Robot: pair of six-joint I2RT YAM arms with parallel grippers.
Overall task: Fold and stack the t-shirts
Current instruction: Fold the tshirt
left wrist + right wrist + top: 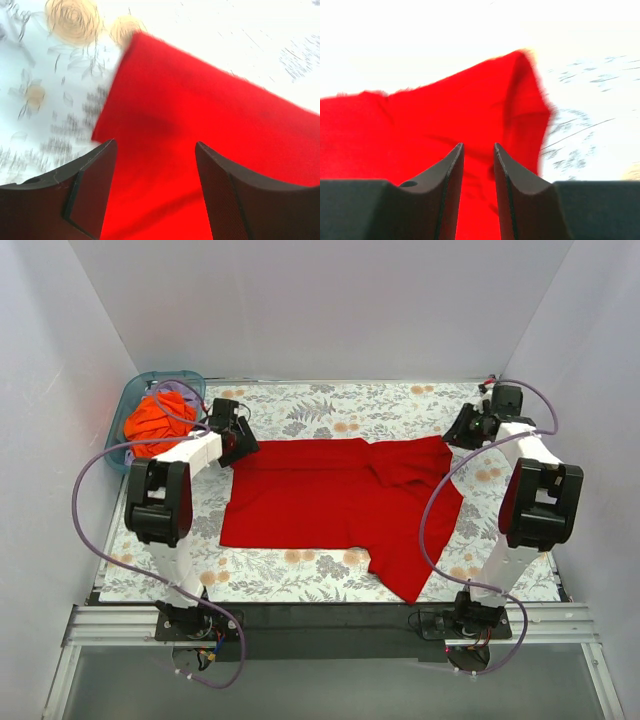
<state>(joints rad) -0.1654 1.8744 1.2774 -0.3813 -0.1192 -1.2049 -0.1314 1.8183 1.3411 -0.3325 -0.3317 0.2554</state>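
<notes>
At the far-left corner of the red t-shirt (320, 505): left hand (156, 147) part open, empty | far-right corner: right hand (478, 146) slightly parted, empty | beyond its left side: orange t-shirt (158, 420) in teal bin (133, 398)

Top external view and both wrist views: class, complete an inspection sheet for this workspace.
Surface: floral table cover, flat.
Job's things: red t-shirt spread out, right side rumpled; orange t-shirt bunched in teal bin.
Clutter: nothing seen.
Grippers: left gripper open over the red t-shirt's far left corner; right gripper narrowly open over its far right; neither holds cloth.
Cables: purple cables loop at both sides.
Surroundings: plain white walls.
</notes>
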